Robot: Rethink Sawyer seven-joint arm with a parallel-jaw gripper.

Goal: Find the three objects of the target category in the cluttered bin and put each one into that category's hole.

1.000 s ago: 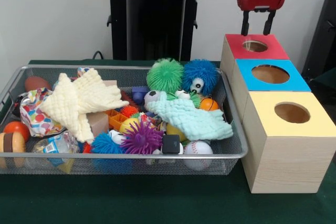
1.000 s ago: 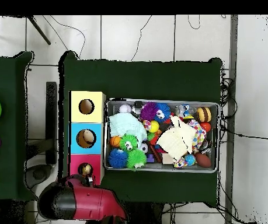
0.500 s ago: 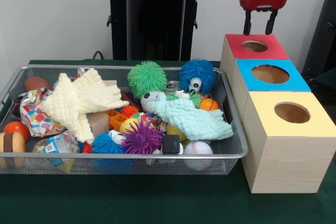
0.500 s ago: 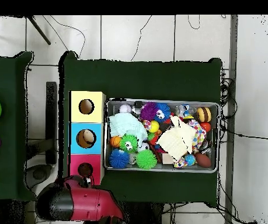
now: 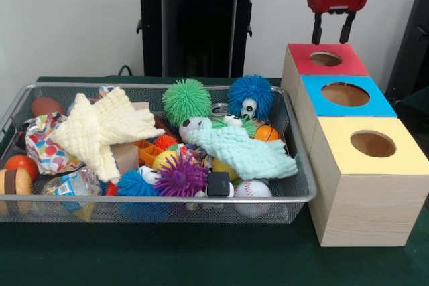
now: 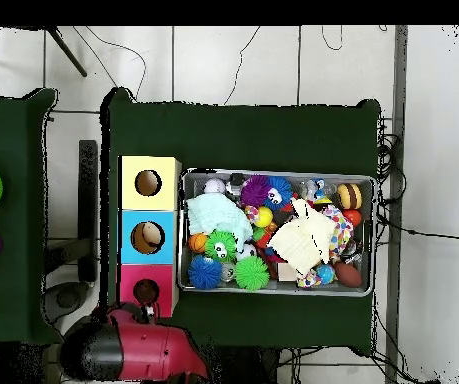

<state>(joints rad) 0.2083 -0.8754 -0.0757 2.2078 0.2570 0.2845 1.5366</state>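
The silver wire-mesh bin [image 5: 154, 199] stands on the green table, full of toys; it also shows in the overhead view [image 6: 278, 292]. I can make out no plush animal in the clutter. The red-faced box [image 5: 348, 66] stands at the far end of the box row, with its round hole [image 5: 325, 58] dark inside; the hole also shows in the overhead view [image 6: 146, 291]. My gripper [image 5: 332, 33] hangs just above and behind this hole, open and empty. In the overhead view the red arm [image 6: 123, 345] covers most of the gripper.
A blue-faced box [image 5: 345, 95] and a yellow-faced box [image 5: 372, 144] stand nearer in the row. The bin holds a green fuzzy ball [image 5: 186, 100], a blue fuzzy ball [image 5: 251, 96], a purple one [image 5: 179, 177], two cloths [image 5: 100, 128] [image 5: 244, 152], a baseball [image 5: 253, 189].
The green fuzzy ball has rolled left in the bin and settled. My gripper has stayed above the red box's hole, still open.
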